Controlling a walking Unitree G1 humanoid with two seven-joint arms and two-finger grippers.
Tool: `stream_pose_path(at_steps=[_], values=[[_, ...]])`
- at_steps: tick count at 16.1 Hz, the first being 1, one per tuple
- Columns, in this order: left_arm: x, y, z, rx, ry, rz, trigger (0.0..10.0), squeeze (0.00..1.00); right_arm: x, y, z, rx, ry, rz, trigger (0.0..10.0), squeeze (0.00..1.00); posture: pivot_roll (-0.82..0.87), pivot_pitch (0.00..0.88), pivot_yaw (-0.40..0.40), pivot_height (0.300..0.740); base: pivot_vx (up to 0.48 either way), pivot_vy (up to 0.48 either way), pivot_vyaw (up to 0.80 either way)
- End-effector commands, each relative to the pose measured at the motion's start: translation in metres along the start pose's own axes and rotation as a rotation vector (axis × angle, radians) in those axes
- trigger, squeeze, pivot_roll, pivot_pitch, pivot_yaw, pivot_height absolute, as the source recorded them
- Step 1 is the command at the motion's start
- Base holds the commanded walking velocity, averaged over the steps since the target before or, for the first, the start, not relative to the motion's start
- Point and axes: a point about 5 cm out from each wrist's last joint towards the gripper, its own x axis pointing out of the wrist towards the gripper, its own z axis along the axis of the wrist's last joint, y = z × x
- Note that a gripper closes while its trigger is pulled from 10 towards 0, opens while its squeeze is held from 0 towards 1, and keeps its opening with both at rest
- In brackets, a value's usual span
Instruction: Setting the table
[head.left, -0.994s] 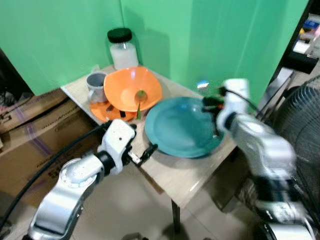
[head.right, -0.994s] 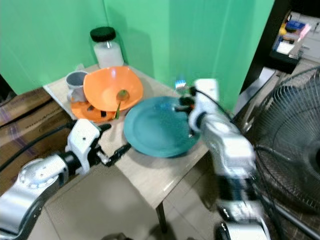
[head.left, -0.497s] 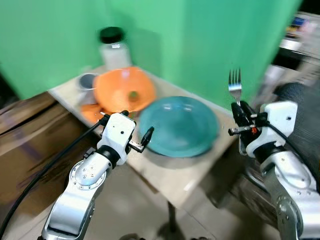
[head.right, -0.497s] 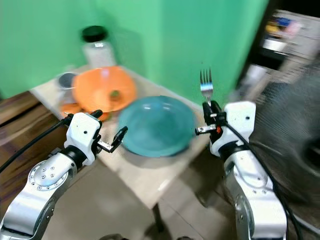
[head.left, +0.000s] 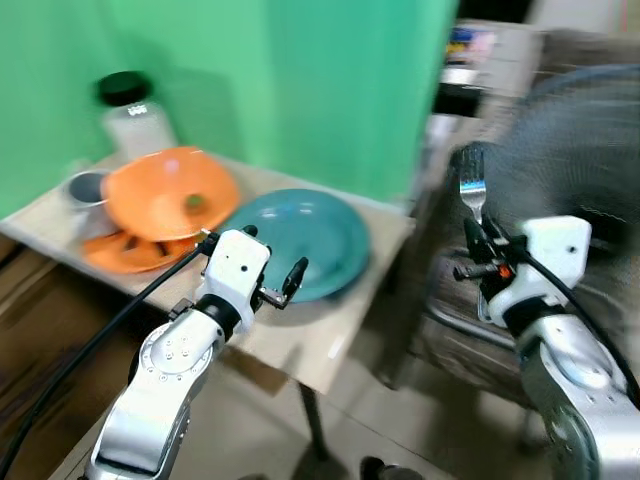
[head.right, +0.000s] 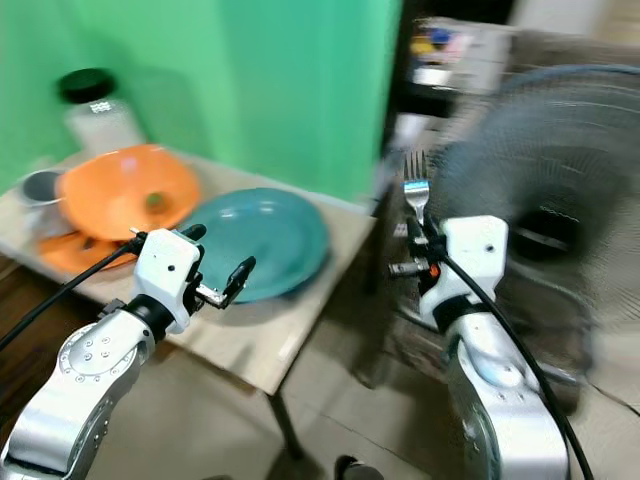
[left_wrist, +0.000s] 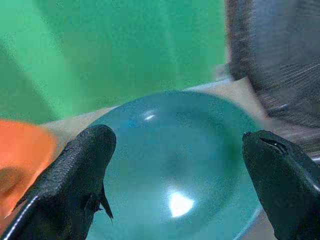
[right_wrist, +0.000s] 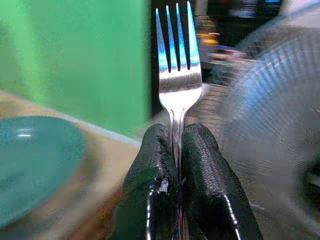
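The right gripper (right_wrist: 176, 165) is clamped on the handle of a fork (right_wrist: 175, 55), holding it upright with the tines pointing up; this grip keeps the fork's lower shank pinned between both fingers so it cannot swing during transport. The fork is held in the air to the right of the small table (head.left: 330, 345), off its edge and in front of a fan (head.left: 560, 140), so it is judged to be in transit to a place setting rather than at one. The left gripper (left_wrist: 175, 165) hovers with its fingers spread wide and empty above the near side of the teal plate (head.left: 300, 240), aimed across it. The teal plate lies flat on the table. To its left stand an orange bowl (head.left: 165, 195), a grey mug (head.left: 85, 187) and a black-lidded jar (head.left: 130, 110), grouped at the far corner.
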Motion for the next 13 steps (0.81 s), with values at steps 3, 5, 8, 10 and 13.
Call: stream_pose_path(at_steps=[3,5,8,10,13], values=[[-0.007,-0.003,-0.006,-0.021,0.03,0.05,10.0,0.0,0.0,-0.005,-0.004,-0.033,0.032,0.003,10.0,0.0,0.1,0.0,0.014,0.74,0.0,0.0,-0.8],[-0.007,-0.005,-0.005,-0.018,0.028,0.05,10.0,0.0,0.003,-0.007,-0.007,-0.04,0.059,0.015,10.0,0.0,0.11,0.0,-0.003,0.74,0.0,0.0,-0.8],[-0.008,0.005,-0.006,-0.033,0.028,0.096,10.0,0.0,0.011,0.0,-0.006,-0.046,0.082,0.039,10.0,0.0,0.1,0.0,-0.009,0.74,0.0,0.0,-0.8],[-0.007,0.006,-0.007,-0.032,0.034,0.103,10.0,0.0,0.01,-0.001,-0.006,-0.04,0.085,0.039,10.0,0.0,0.1,0.0,-0.006,0.74,0.0,0.0,-0.8],[-0.001,0.011,-0.002,-0.017,0.009,0.123,10.0,0.0,0.012,-0.004,-0.012,-0.023,0.107,-0.022,10.0,0.0,0.09,0.0,0.025,0.74,0.0,0.0,-0.8]])
